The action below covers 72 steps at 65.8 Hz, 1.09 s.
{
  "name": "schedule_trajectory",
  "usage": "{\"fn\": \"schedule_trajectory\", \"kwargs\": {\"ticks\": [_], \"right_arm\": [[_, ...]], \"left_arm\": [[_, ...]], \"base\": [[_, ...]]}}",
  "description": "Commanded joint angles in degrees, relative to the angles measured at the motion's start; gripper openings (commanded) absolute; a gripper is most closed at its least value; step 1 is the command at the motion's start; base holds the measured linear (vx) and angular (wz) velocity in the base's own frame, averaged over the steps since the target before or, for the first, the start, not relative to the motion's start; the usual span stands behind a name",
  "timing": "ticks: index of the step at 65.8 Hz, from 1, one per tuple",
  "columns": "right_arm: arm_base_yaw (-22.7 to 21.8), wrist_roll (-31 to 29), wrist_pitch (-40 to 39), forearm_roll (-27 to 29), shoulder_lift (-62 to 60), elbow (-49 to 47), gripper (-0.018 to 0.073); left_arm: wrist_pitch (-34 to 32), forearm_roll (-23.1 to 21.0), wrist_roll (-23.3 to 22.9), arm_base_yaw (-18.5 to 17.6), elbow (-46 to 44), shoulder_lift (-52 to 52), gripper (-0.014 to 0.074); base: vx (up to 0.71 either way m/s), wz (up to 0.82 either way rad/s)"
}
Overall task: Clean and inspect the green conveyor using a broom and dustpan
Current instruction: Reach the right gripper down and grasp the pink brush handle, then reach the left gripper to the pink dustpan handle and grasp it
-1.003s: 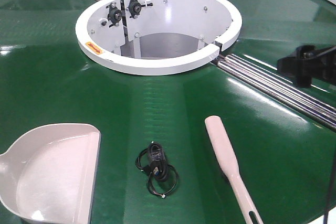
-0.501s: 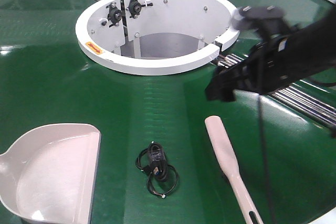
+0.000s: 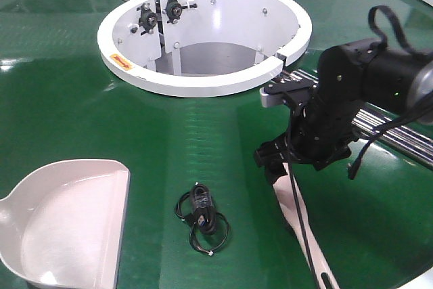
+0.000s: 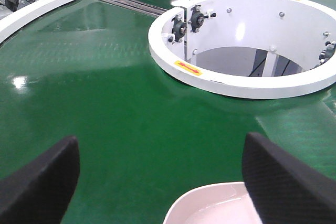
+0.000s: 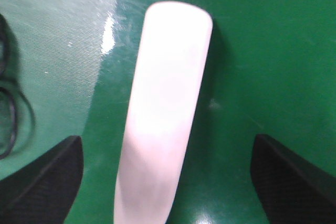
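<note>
The green conveyor (image 3: 81,106) fills the front view, with its white ring hub (image 3: 203,86) at the back. The pale pink-beige broom (image 3: 300,218) lies at the front right; no bristles show. My right gripper (image 3: 276,166) is open and hovers over the broom's far end. In the right wrist view the broom (image 5: 165,103) lies between the spread fingers (image 5: 44,179), untouched. The dustpan (image 3: 67,221) lies at the front left. My left gripper (image 4: 160,182) is open above the belt, with the dustpan's rim (image 4: 210,203) just below its right finger (image 4: 283,182).
A coiled black cable (image 3: 201,216) lies on the belt between dustpan and broom; it also shows at the left edge of the right wrist view (image 5: 8,114). Silver rollers (image 3: 385,123) run behind my right arm. The hub opening holds black bearing mounts (image 3: 159,13).
My right arm has swung in from the right edge, across the rollers, and come down over the broom's far end. The broom, dustpan and cable have not moved.
</note>
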Motion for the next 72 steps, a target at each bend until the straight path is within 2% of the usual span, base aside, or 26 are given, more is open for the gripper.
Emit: {"fn": "schedule_trajectory", "kwargs": {"ticks": [1, 21, 30, 37, 42, 54, 72], "right_arm": [[0.03, -0.34, -1.63, -0.45, -0.65, -1.78, 0.0597], [0.03, -0.34, -5.09, 0.77, 3.48, -1.78, 0.0592], [0.03, -0.34, -5.76, 1.11, 4.61, -1.78, 0.0551], [0.03, -0.19, -6.20, 1.11, 5.19, -1.78, 0.0463], [0.03, -0.14, -6.49, 1.11, 5.25, -1.78, 0.0352], [0.03, 0.32, -6.82, 1.30, 5.06, -1.78, -0.0007], [-0.75, 0.32, -3.82, 4.37, 0.03, -1.80, -0.0010]], "left_arm": [[-4.42, -0.96, -0.02, -0.47, -2.00, 0.26, 0.0584], [-4.42, -0.96, -0.02, -0.47, -2.00, 0.26, 0.0584], [-4.42, -0.96, -0.02, -0.47, -2.00, 0.26, 0.0584], [-4.42, -0.96, -0.02, -0.47, -2.00, 0.26, 0.0584], [-4.42, -0.96, -0.02, -0.47, -2.00, 0.26, 0.0584], [-4.42, -0.96, -0.02, -0.47, -2.00, 0.26, 0.0584], [-4.42, -0.96, -0.02, -0.47, -2.00, 0.26, 0.0584]], "base": [[0.00, 0.00], [0.00, 0.00], [0.00, 0.00], [0.00, 0.00], [0.00, 0.00], [0.00, 0.00], [0.00, 0.00]]}}
